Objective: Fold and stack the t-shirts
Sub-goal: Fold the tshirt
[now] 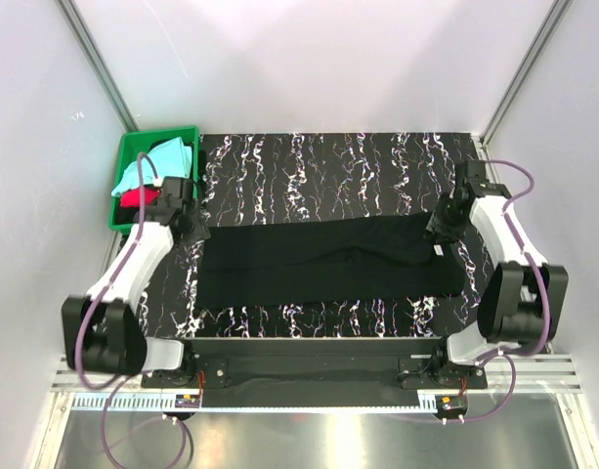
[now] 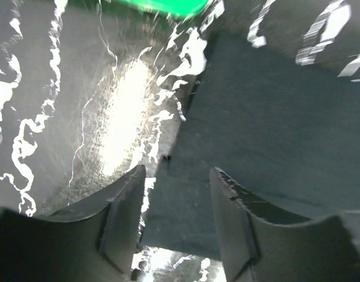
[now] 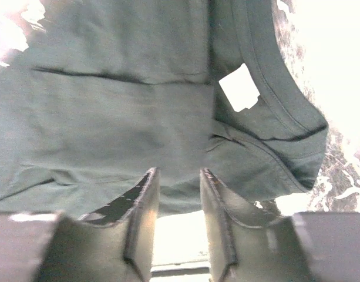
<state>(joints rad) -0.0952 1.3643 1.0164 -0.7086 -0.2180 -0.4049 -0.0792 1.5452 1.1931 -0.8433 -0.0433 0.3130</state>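
The black t-shirt [image 1: 328, 259] lies as a long folded strip across the middle of the tabletop, its white neck label [image 1: 439, 250] near the right end. My left gripper [image 1: 189, 217] is open over the strip's far left corner; in the left wrist view the cloth corner [image 2: 185, 217] lies between the spread jaws [image 2: 177, 179]. My right gripper [image 1: 444, 225] is open over the far right end by the collar; the right wrist view shows the cloth [image 3: 109, 117], the label [image 3: 239, 88] and the parted jaws [image 3: 178, 176]. A pale aqua shirt [image 1: 167, 156] and a red one [image 1: 138, 197] lie in the crate.
The green plastic crate [image 1: 162, 134] stands at the table's far left corner, just behind my left arm. The black white-streaked tabletop [image 1: 328, 166] extends behind the strip. White walls close in the sides and back.
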